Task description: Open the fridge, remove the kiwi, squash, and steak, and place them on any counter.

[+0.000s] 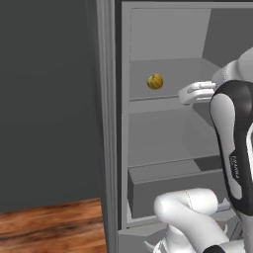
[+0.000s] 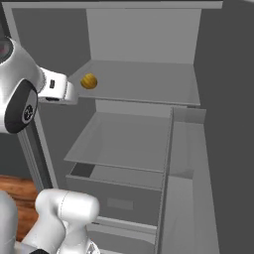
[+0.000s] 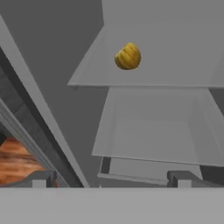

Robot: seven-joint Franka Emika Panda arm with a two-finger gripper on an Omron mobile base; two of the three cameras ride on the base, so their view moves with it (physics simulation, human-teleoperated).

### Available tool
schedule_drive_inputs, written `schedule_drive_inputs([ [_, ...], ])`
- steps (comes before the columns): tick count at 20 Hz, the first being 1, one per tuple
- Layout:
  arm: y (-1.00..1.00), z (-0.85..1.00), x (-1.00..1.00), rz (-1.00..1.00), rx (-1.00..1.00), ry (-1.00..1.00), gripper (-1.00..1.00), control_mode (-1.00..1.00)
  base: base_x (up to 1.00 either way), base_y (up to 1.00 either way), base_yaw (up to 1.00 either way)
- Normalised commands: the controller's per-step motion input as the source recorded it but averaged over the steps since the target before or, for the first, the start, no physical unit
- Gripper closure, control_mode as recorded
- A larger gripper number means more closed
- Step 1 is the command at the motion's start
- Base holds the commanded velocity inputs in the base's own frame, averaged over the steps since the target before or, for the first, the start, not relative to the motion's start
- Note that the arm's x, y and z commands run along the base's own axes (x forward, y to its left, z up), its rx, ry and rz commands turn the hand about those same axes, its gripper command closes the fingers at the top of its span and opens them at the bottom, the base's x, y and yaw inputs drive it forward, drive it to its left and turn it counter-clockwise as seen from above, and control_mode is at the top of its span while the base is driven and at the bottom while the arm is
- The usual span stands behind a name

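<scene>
Left base view: fridge (image 1: 163,123) open, squash (image 1: 155,81) sitting on upper shelf, around 9 o'clock of white hand. Gripper (image 1: 184,94) easy to make out here, just at shelf's front edge.

Right base view: squash (image 2: 89,81) at shelf's left end, roughly 2 o'clock from hand, not touching. Lower drawer (image 2: 116,191) shut.

Hand view: squash (image 3: 128,57) at 12 o'clock, fingertips (image 3: 181,178) spread wide, holding nothing.

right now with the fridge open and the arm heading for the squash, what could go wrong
1. The squash is rounded and sits loose on the upper shelf; a nudge from the open gripper could roll it deeper in.
2. The gripper comes in near the shelf's front edge and might clip it.
</scene>
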Motion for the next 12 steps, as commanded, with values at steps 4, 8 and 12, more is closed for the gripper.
schedule_drive_inputs([
  [4, 0.00, 0.02, 0.49, 0.00, 0.00, 0.00, -1.00, -1.00, 0.00, 0.00, 0.00],
  [8, 0.00, 0.00, 0.54, 0.00, 0.00, 0.00, -1.00, -1.00, 0.00, 0.00, 0.00],
  [12, 0.00, -0.01, 0.61, 0.00, -0.01, 0.00, -1.00, -1.00, 0.00, 0.00, 0.00],
])
